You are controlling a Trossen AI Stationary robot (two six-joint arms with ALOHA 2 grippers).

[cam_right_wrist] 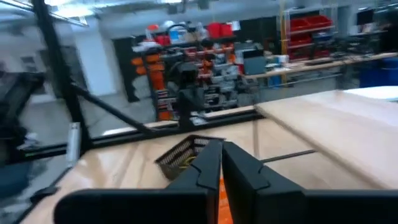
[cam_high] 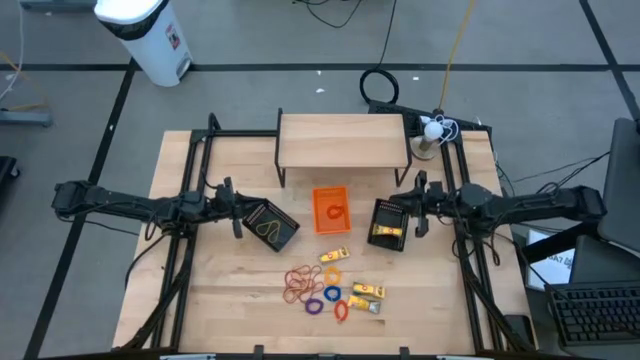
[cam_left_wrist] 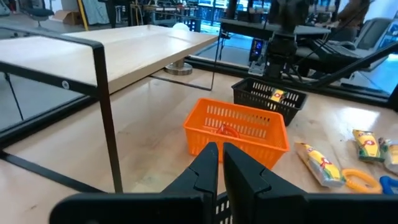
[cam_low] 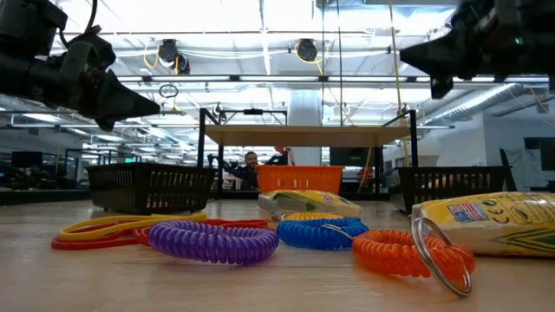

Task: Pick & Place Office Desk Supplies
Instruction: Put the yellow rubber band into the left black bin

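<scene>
At left-centre of the high view: left gripper [cam_high: 238, 218], jaws pressed together on nothing, hovering beside the left black mesh tray [cam_high: 283, 235], which holds a tan rubber band [cam_high: 266, 229]. Centre: small orange tray [cam_high: 318, 207] with one red-brown band [cam_high: 336, 212] inside, below the wooden shelf [cam_high: 343, 138]. Lower centre: loose supplies on the bare table [cam_high: 220, 300] — a tangle of rubber bands [cam_high: 299, 284], a purple coil ring [cam_high: 314, 306], a blue coil ring [cam_high: 332, 293], an orange coil ring [cam_high: 340, 310], and yellow crayon packets [cam_high: 367, 291]. Right of centre: right black mesh tray [cam_high: 379, 212], with a yellow packet [cam_high: 387, 232] in it; right gripper [cam_high: 418, 208] at its right rim, fingers shut and empty. Handling note, as judgement: reopen the right jaws before descending, take one outlying packet rather than the tangle, and straddle its narrow side squarely.
</scene>
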